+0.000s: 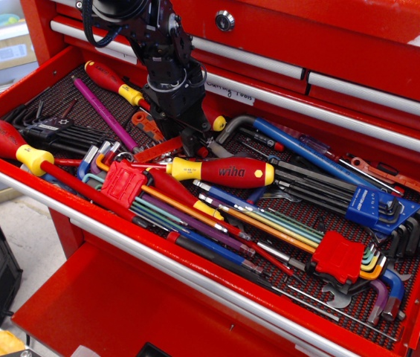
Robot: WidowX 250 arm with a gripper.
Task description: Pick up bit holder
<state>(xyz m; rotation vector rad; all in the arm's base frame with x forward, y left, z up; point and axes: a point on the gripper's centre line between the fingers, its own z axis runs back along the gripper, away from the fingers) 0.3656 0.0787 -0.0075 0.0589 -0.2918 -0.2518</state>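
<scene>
This is a workshop, or possibly a lab with a tool corner. A red metal tool chest [358,44] stands with one drawer [195,260] pulled open, crowded with screwdrivers [221,171], hex key sets [343,256] and wrenches [399,181]. Hand-written labels [232,93], hard to read, mark the closed drawers above.

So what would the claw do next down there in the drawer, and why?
Probably close and then lift a little. The claw is down in the drawer, its tips right at the bit holder, the flat red bar beside the Wiha screwdriver. Whether it already grips the bar cannot be told from this view.
</scene>
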